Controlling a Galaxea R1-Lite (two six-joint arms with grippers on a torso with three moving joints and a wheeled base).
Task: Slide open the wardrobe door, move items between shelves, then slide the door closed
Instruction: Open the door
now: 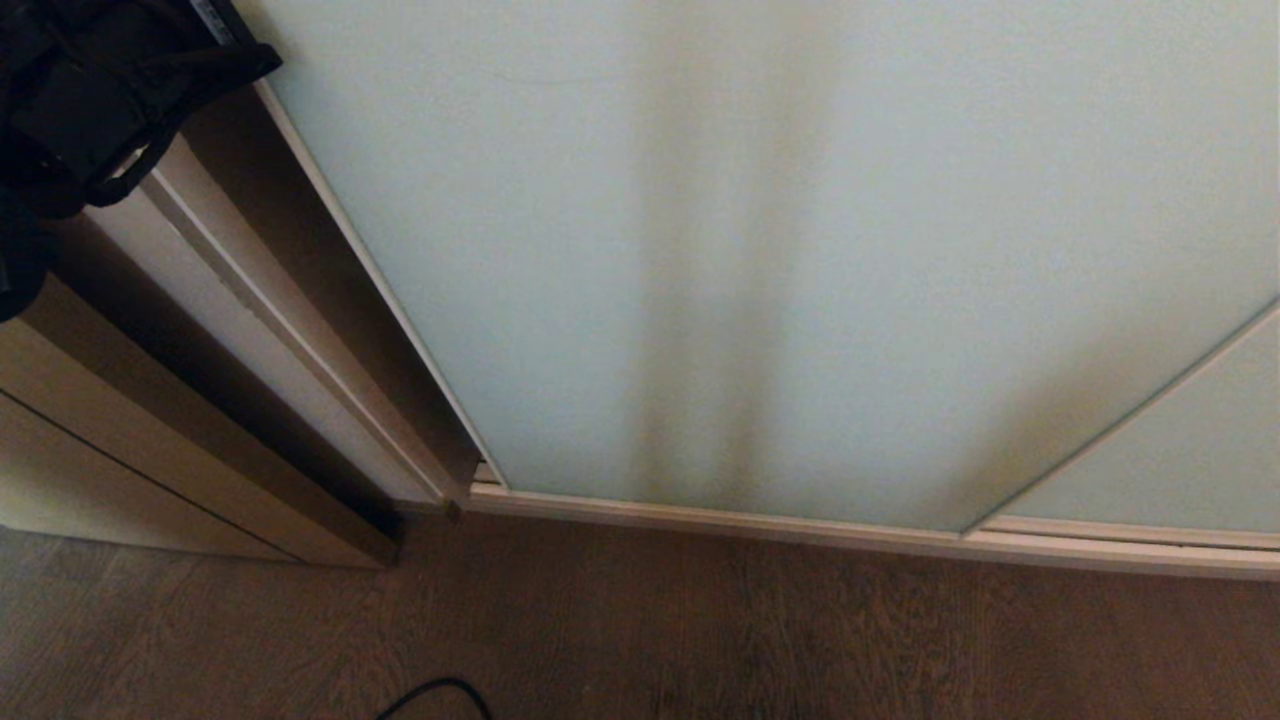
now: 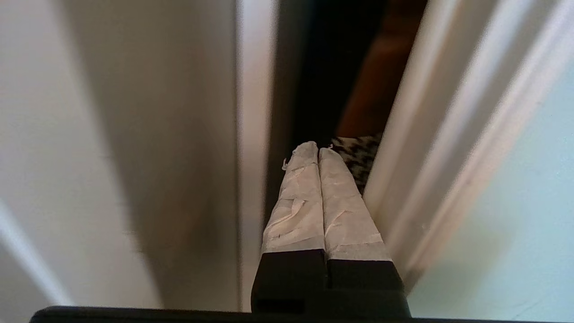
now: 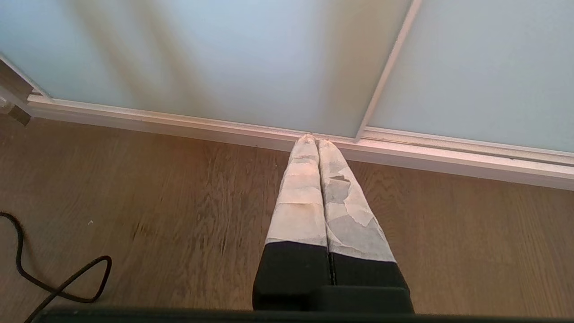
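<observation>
Sliding wardrobe door [image 1: 800,250] fills the head view beside a narrow dark gap, where the left end effector [image 2: 318,150], pressed together and empty, points at a half-hidden patterned item [image 2: 358,157].

Brown wood-grain floor [image 1: 800,640] — black cable [image 3: 54,278]

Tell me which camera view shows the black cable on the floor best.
The right wrist view: the black cable curls in a long loop across the brown floor. The head view catches only a short arc at the picture's lower edge. The left wrist view shows none of it.
</observation>
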